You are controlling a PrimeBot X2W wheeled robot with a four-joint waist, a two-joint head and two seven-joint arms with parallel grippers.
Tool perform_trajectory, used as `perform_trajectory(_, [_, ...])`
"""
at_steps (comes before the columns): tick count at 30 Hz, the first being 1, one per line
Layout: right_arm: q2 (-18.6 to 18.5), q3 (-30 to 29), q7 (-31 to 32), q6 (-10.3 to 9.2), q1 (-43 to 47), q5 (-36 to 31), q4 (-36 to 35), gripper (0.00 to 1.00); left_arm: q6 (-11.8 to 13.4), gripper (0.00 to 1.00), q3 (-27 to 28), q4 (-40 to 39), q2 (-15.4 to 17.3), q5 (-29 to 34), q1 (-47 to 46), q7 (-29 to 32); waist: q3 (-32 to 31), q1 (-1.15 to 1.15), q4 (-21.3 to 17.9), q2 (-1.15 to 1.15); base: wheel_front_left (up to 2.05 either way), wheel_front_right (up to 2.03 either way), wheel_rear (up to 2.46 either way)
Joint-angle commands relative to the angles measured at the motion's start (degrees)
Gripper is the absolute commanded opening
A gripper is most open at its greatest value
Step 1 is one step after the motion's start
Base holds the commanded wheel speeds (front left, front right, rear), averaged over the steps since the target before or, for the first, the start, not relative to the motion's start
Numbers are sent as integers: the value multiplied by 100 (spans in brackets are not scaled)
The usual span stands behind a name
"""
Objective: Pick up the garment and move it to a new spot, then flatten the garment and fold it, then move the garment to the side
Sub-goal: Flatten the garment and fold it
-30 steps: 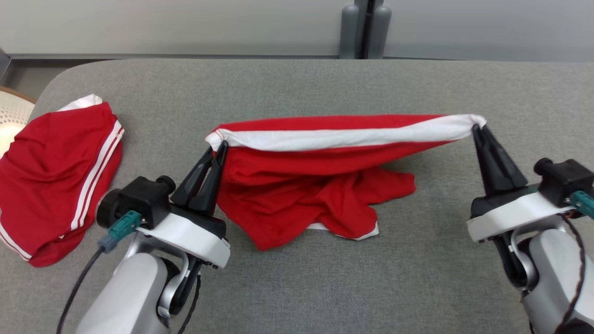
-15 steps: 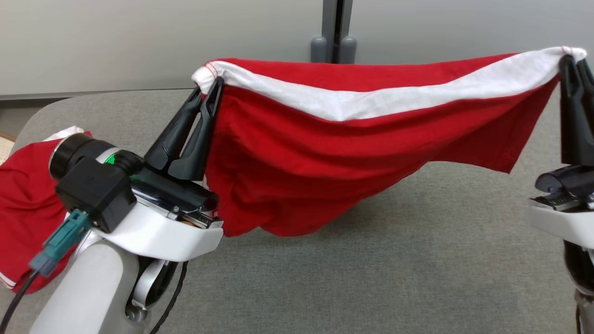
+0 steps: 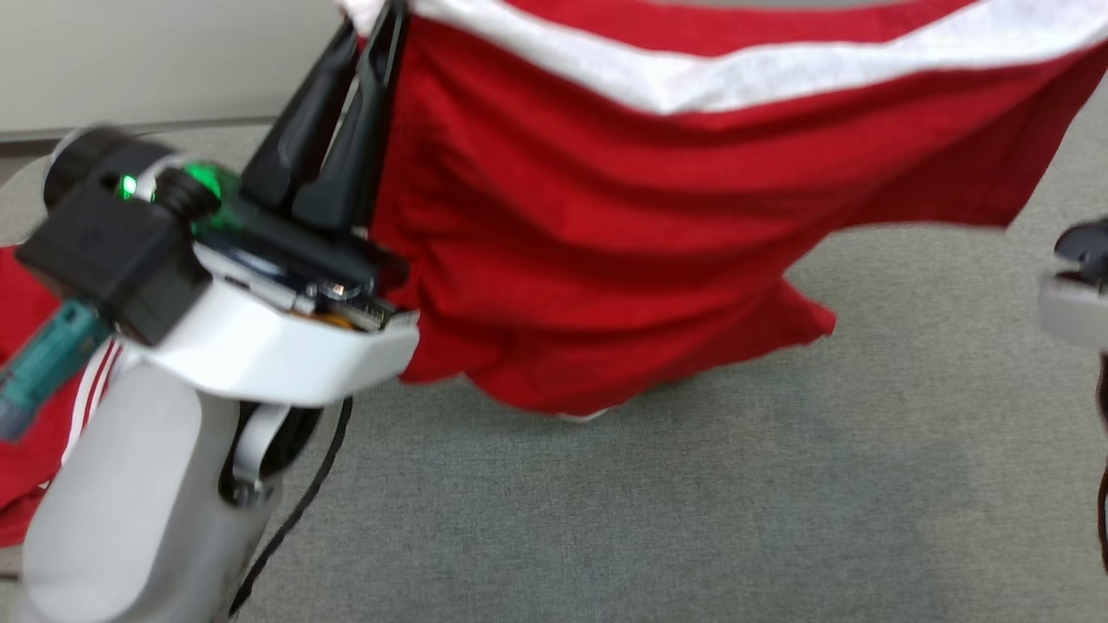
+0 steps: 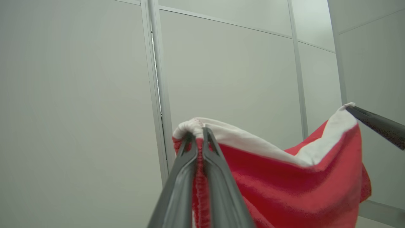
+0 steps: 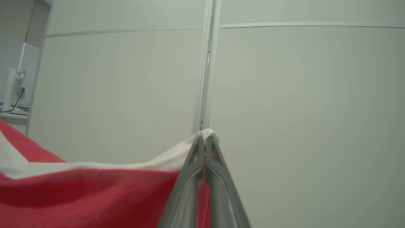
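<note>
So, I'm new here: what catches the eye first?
A white-banded red garment hangs stretched across the top of the head view, above the grey table. The left gripper and right gripper each pinch one end of its band. A second garment, also red, lies at the table's left.

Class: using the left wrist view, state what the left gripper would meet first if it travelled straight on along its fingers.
The left gripper, jaws shut on the hem of the garment, points at the pale wall panel; nothing else shows between, though distance is unclear.
</note>
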Motion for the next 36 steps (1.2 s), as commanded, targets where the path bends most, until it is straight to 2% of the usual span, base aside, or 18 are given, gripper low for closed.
perform_trajectory(1, [-59,29,-30,-4,-310,76,131,0,-83,0,13,155,-59,-40,-354,-54,219,0,60,0,0,0,0])
perform_trajectory(5, [-181,99,-35,-4,-1041,158,685,0,-273,0,41,886,-322,-163,-1156,-259,474,0,185,0,0,0,0])
perform_trajectory(10, [-210,381,-159,-4,-2272,266,1694,0,-520,0,105,2225,-679,-257,-2293,-645,710,0,193,0,0,0,0])
perform_trajectory(11, [-166,493,-267,-4,-2832,326,2160,0,-613,0,126,2819,-817,-286,-2749,-815,803,0,173,0,0,0,0])
perform_trajectory(14, [-11,719,-459,-4,-3558,370,2993,0,-726,0,168,3734,-981,-306,-3318,-1057,895,0,118,0,0,0,0])
perform_trajectory(20, [459,1218,-771,-3,-4500,478,4707,0,-894,0,233,5449,-1186,-351,-3906,-1244,978,0,-31,0,0,0,0])
perform_trajectory(24, [808,1587,-914,-4,-4683,601,5760,0,-961,0,290,6262,-1288,-328,-3871,-1259,1037,0,-105,0,0,0,0])
perform_trajectory(29, [1083,2116,-1054,-4,-4335,903,6776,0,-1010,0,323,7077,-1365,-412,-3371,-1254,1085,0,-165,0,0,0,0])
perform_trajectory(36, [1206,2642,-1214,-4,-3602,1437,7222,0,-1011,0,203,7651,-1417,-734,-2668,-1255,1125,0,-180,0,0,0,0])
